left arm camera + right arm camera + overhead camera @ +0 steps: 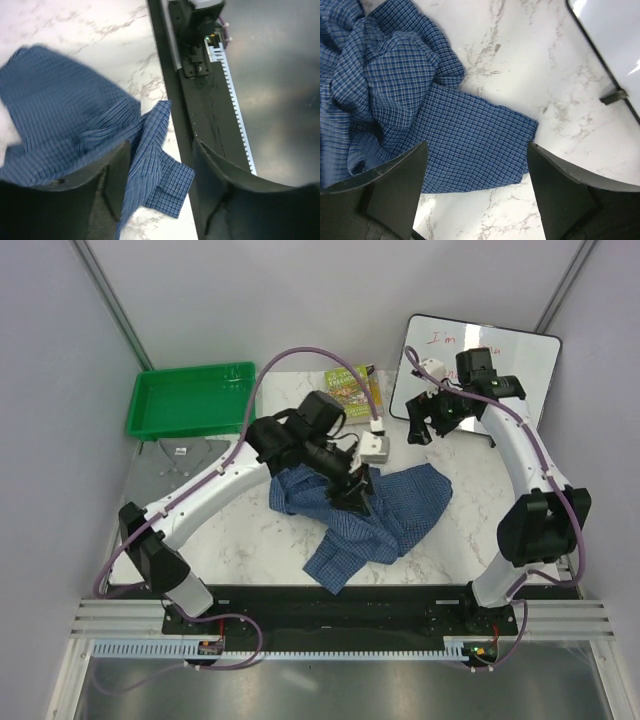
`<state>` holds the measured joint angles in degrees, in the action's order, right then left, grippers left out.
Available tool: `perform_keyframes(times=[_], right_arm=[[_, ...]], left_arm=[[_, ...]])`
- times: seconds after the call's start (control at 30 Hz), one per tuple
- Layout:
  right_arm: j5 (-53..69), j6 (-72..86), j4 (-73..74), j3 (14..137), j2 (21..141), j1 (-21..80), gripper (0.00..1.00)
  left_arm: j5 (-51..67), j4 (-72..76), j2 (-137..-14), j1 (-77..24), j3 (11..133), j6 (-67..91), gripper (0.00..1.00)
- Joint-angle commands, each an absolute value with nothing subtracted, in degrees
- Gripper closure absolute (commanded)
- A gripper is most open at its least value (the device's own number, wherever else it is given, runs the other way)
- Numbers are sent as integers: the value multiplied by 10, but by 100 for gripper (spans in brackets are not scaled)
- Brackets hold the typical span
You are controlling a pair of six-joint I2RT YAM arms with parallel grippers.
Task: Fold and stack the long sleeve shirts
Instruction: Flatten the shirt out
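The blue shirt (410, 498) lies crumpled in the middle of the bench (250, 530), one sleeve trailing toward the near edge. The left pincer (352, 490) hangs directly over it, jaws parted and empty. The right pincer (430, 425), wide and empty, sits well behind.

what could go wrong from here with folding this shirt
1. The blue shirt lies bunched in overlapping layers under the open left gripper; a pinch there would likely catch several layers, not one edge.
2. Its cuff lies close to the black rail at the near edge of the table; a drag that way might snag it or pull it off.
3. The right gripper hangs open near the whiteboard; a wide swing could knock it.
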<state>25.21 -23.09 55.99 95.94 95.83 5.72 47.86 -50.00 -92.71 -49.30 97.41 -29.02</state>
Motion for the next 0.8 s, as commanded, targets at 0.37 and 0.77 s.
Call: perform_keyframes(times=[0.37, 0.77], right_arm=[[239, -269, 575, 1068, 1131, 298, 19], [259, -262, 586, 1218, 1295, 307, 18]], left_arm=[[431, -435, -931, -7, 690, -89, 37], [455, -379, -1097, -1, 705, -54, 41]])
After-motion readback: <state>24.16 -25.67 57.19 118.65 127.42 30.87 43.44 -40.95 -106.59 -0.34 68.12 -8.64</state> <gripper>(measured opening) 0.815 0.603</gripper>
